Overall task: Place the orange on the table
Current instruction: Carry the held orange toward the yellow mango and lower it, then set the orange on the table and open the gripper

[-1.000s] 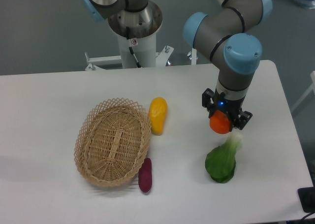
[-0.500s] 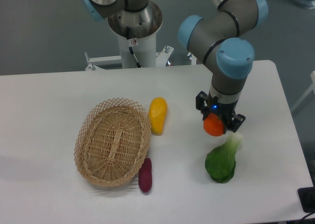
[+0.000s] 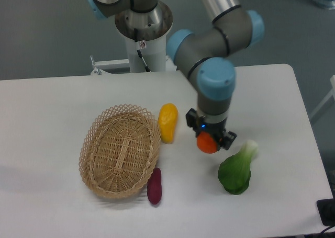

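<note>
The orange (image 3: 208,143) is a small round bright-orange fruit held between the black fingers of my gripper (image 3: 209,138), which is shut on it. It hangs low over the white table (image 3: 47,102), between the yellow fruit and the green vegetable. The orange does not touch the tabletop. The arm's grey and blue wrist stands straight above it and hides the top of the fruit.
A yellow elongated fruit (image 3: 168,122) lies left of the gripper. A green leafy vegetable (image 3: 236,169) lies just to its lower right. An oval wicker basket (image 3: 120,150) sits further left, with a dark purple vegetable (image 3: 154,186) at its lower right edge.
The gripper has carried the orange leftward and slightly toward the front, from above the green vegetable's stalk to the gap between it and the yellow fruit.
</note>
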You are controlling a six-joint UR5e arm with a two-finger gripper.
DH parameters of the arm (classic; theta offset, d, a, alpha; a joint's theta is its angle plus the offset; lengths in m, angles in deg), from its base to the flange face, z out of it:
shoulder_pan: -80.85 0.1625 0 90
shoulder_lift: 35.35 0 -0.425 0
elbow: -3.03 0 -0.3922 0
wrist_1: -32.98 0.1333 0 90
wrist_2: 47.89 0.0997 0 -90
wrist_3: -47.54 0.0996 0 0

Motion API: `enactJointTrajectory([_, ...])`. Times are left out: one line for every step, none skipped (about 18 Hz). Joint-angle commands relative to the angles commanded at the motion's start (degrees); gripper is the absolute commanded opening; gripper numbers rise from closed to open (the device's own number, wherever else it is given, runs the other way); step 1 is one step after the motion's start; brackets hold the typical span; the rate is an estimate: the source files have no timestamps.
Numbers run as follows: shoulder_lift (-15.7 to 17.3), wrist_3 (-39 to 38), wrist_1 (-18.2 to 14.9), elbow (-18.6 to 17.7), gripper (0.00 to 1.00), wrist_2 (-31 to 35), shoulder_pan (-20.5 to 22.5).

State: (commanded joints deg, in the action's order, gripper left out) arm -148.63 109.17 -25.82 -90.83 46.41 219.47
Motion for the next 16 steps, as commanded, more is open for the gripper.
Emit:
enactJointTrajectory([-0.27,-0.53,0.87,-0.61,0.45,0.00,-0.79])
enactJointTrajectory([-0.53,-0.54,2.88,-1.66,0.47,0.00,-1.06])
enactJointTrajectory([-0.62,-0.54,4.56,-2.80,0.47,0.00,-1.06])
enactJointTrajectory([-0.71,-0.54,5.18,-3.25,0.47,0.00,-1.06])
enactJointTrajectory([-0.79,-0.62,5.36,-3.51,0.47,0.00,-1.15])
enactJointTrajectory([-1.06,-0.62,5.45,-3.60,0.47,0.00,-1.15])
enactJointTrajectory([-1.41,-0.71,5.45,-3.60,0.47,0.00,-1.15])
enactJointTrajectory([-1.58,-0.71,5.63,-3.60,0.47,0.00,-1.15])
enactJointTrajectory([-1.93,-0.71,5.98,-3.69,0.48,-0.09,-1.24])
enactJointTrajectory([-2.20,-0.71,6.15,-3.69,0.49,0.00,-1.59])
enactJointTrajectory([-2.29,-0.80,6.68,-3.69,0.49,0.00,-1.68])
enactJointTrajectory([-2.81,-0.80,7.03,-3.69,0.52,0.00,-1.77])
enactJointTrajectory([-2.99,-0.80,7.04,-3.69,0.54,0.00,-1.77])
enactJointTrajectory([-2.99,-0.80,7.04,-3.78,0.56,0.00,-2.03])
enactJointTrajectory([-2.99,-0.71,7.12,-4.04,0.58,0.00,-2.03])
enactJointTrajectory([-2.99,-0.71,7.30,-4.13,0.58,0.00,-2.03])
